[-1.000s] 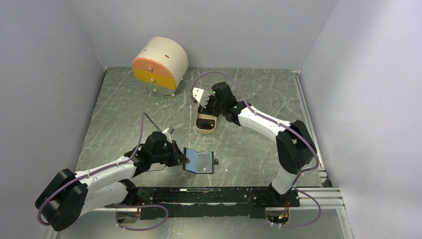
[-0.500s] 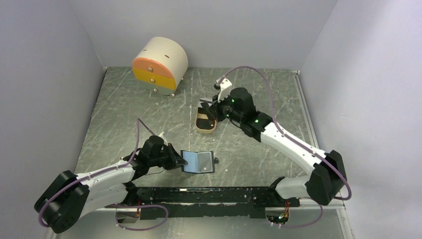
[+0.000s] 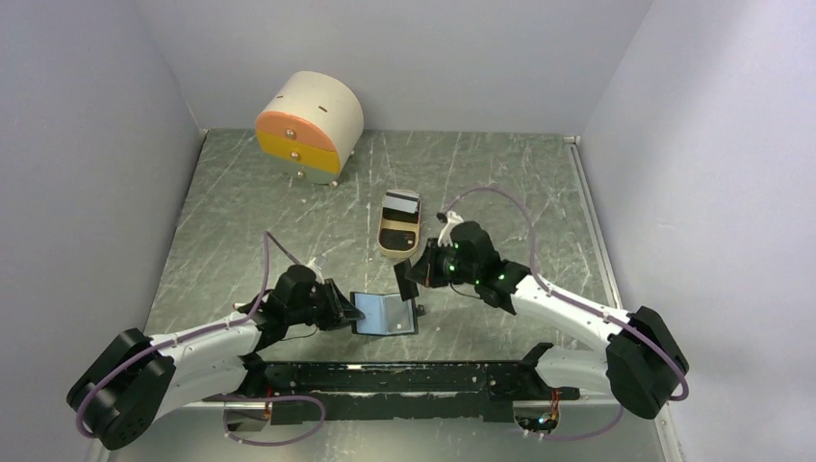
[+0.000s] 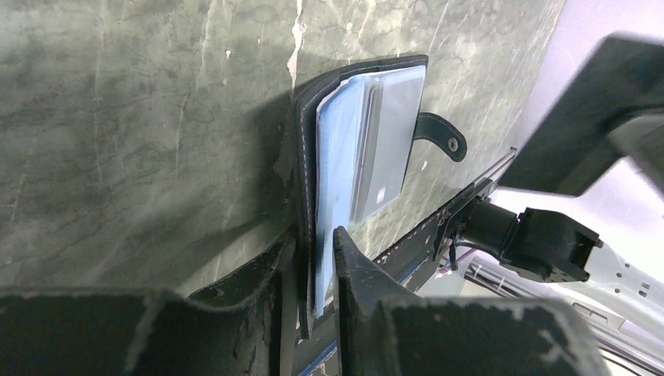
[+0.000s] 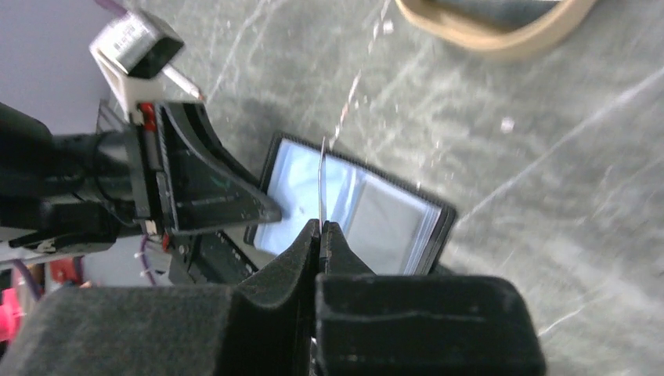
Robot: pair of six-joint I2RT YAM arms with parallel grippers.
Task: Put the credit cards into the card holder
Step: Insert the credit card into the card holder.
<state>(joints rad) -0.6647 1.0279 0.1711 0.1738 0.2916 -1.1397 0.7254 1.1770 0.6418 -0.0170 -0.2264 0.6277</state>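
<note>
Over the card holder (image 5: 376, 219), card (image 5: 322, 180) held edgewise.

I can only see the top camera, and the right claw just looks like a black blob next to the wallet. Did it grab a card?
Observer: Yes. The right wrist view shows the right gripper shut on a thin card, seen edge-on.
Operator: Where does the card point?
Observer: Its free end sticks out over the blue inside of the open card holder.
Operator: What is the other claw doing?
Observer: In the left wrist view, one flap of the holder stands on edge between the fingers of the left gripper. I cannot tell whether they squeeze it.
</note>
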